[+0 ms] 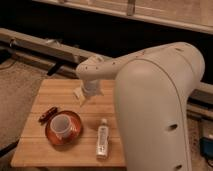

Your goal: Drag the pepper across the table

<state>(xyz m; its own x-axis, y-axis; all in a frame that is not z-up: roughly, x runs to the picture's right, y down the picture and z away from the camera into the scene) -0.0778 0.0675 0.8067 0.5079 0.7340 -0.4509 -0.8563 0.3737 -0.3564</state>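
The pepper (48, 114) is a small slender dark-red object lying on the left part of the light-wood table (45, 150), just beyond the upper-left rim of a copper-orange plate (75, 131). My gripper (81, 96) hangs at the end of the white arm (150, 100) above the far middle of the table. It is to the right of the pepper and further back, apart from it.
A pale cup (61, 124) stands on the plate. A clear bottle (102, 139) lies near the front edge, right of the plate. My bulky arm covers the table's right side. Dark floor and a rail lie beyond the far edge.
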